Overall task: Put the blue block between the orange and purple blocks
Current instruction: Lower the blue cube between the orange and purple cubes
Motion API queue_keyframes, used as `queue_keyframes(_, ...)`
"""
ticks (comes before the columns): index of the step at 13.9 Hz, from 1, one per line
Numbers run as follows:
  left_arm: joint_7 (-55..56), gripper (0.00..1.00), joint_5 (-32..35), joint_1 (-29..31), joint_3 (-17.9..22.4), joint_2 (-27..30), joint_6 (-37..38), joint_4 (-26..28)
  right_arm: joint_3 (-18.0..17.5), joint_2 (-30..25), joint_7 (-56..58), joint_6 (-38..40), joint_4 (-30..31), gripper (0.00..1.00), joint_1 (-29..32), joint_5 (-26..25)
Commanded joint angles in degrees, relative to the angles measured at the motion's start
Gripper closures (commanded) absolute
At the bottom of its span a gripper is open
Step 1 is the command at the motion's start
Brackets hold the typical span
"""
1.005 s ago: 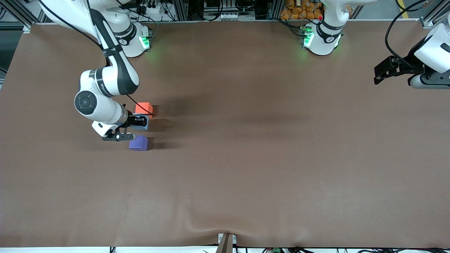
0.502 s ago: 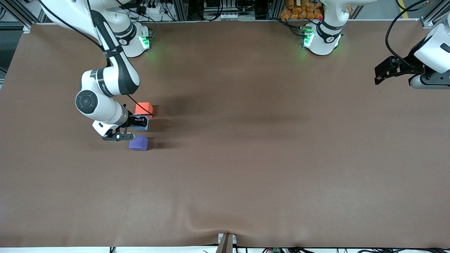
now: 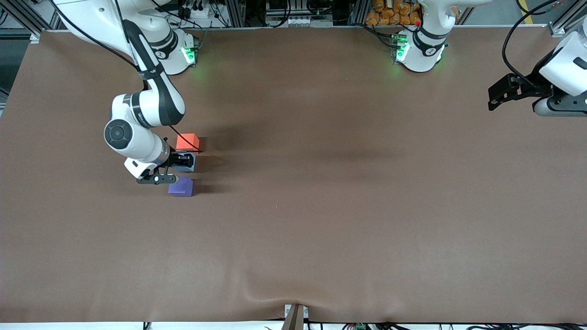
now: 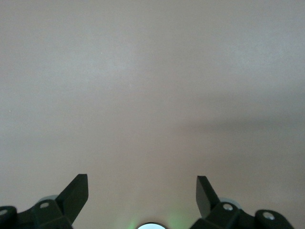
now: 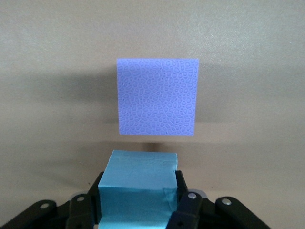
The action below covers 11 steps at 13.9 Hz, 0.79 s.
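Note:
The light blue block (image 3: 188, 165) sits low between the orange block (image 3: 187, 141) and the purple block (image 3: 180, 187), in one row toward the right arm's end of the table. My right gripper (image 3: 182, 161) is shut on the blue block, one finger on each side. In the right wrist view the blue block (image 5: 140, 183) fills the space between the fingers (image 5: 182, 187), with the purple block (image 5: 157, 97) just past it with a small gap. The orange block is hidden in that view. My left gripper (image 3: 494, 97) waits open and empty above the table's end, and it is also open in its wrist view (image 4: 141, 185).
The brown table cover (image 3: 321, 206) has a raised wrinkle near its front edge (image 3: 257, 293). The arm bases (image 3: 417, 50) stand along the table's back edge. The left wrist view shows only bare cover (image 4: 152, 95).
The right arm's wrist and elbow have shifted slightly toward the left arm's end. Its gripper stays on the blue block between the other two blocks. The left arm has not moved.

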State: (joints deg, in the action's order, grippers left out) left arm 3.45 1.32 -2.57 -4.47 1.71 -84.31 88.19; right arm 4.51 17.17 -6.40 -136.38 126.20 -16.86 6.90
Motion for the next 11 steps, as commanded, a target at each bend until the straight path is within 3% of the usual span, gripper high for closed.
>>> queue_keyframes(1,-0.99,0.0,1.23,0.2,-0.36,-0.04,0.38,-0.56,-1.0,0.31,0.78,-3.1,1.68,1.0,1.48,0.13)
queue_keyframes(11,-0.99,0.0,1.23,0.29,-0.36,-0.04,0.38,-0.39,-1.0,2.52,0.86,-7.32,2.91,1.0,1.48,0.13)
